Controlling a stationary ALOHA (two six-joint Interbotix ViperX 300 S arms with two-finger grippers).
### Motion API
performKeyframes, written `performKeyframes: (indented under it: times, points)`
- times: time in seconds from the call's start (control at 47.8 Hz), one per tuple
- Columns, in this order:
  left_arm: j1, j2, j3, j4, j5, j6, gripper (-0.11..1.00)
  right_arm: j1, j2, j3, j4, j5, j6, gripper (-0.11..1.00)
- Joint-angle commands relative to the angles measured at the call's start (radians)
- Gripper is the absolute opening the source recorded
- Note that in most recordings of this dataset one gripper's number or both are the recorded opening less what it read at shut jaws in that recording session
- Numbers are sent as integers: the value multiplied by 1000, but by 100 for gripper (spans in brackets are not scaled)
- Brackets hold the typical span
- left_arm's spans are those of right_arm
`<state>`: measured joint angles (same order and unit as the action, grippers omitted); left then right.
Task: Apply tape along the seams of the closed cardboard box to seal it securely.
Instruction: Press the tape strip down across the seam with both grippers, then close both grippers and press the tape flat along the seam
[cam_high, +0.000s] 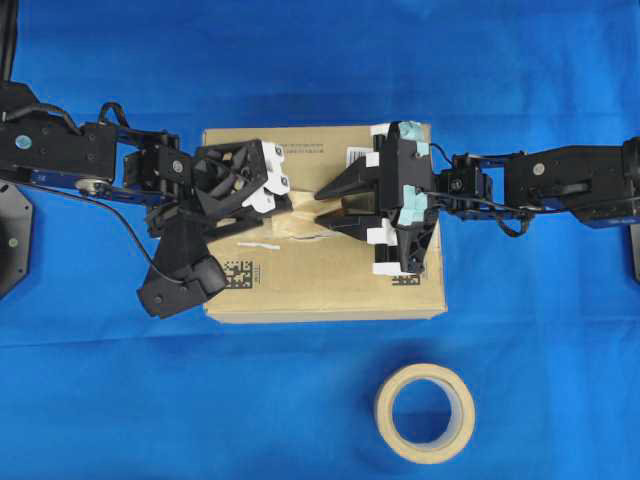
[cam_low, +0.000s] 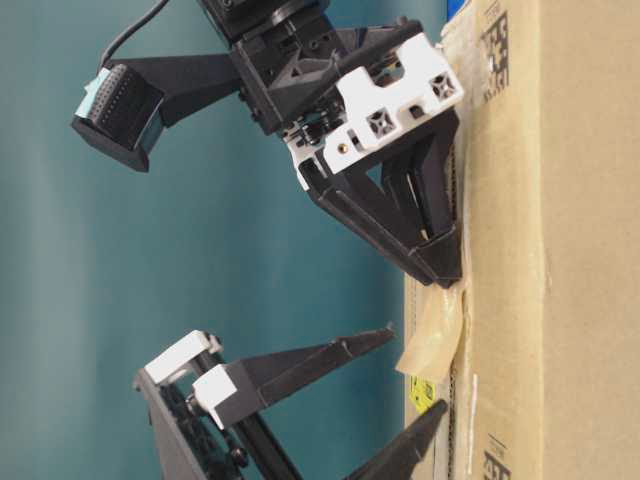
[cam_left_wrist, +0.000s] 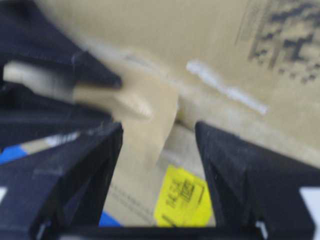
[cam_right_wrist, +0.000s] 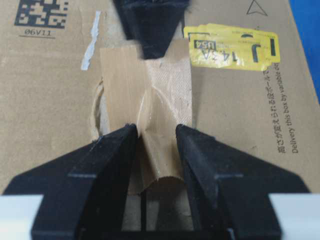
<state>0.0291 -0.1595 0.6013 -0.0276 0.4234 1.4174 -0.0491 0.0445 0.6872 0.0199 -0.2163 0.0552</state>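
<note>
My left gripper (cam_high: 283, 196) and right gripper (cam_high: 322, 204) both spread wide, gripping nothing. Tape (cam_right_wrist: 150, 112) wrinkled, mid-top of cardboard box (cam_high: 330, 285), lying between my right fingers (cam_right_wrist: 107, 165); left fingertip touching tape's far edge.

This is a robot test bench in a lab: a blue cloth (cam_high: 560, 320) covers the whole table, two black robot arms are mounted at its left and right edges, facing each other.
</note>
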Motion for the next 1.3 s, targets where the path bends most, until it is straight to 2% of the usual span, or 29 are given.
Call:
performKeyframes:
  times: [0.0, 0.251, 0.418, 0.502, 0.69, 0.774, 0.836, 0.941, 1.004, 1.045, 1.108, 1.192, 1.275]
  points:
    - [3, -11, -18, 2, 2, -2, 56, -2, -15, -5, 5, 8, 2, 45]
    - [8, -17, -18, 2, 5, -2, 56, -2, -31, -3, 5, 9, 2, 45]
    - [9, -44, 2, 0, -18, -2, 56, 3, -110, 28, 3, 18, 0, 45]
    - [8, -67, 23, -2, -63, -2, 55, 5, -161, 48, 3, 18, 0, 45]
    - [5, -164, 94, -12, -273, -28, 55, 5, -265, 78, 0, 3, -8, 45]
    - [0, -206, 141, -15, -407, -100, 54, 5, -285, 80, -2, -28, -12, 44]
    - [-3, -229, 166, -17, -491, -184, 52, 2, -285, 77, -2, -51, -12, 43]
    - [-6, -250, 190, -18, -600, -397, 42, -8, -272, 63, -3, -77, -14, 36]
    - [-5, -249, 195, -17, -634, -532, 33, -11, -258, 51, -3, -78, -14, 22]
    - [-6, -242, 198, -17, -652, -647, 26, -11, -247, 40, -3, -80, -14, 12]
    - [-6, -229, 198, -15, -655, -761, 12, -11, -232, 28, -3, -78, -14, 0]
    - [-6, -206, 190, -14, -657, -893, 1, -12, -207, 11, -3, -78, -14, 0]
    - [-5, -186, 186, -14, -657, -976, 0, -12, -186, -2, -3, -77, -14, 0]
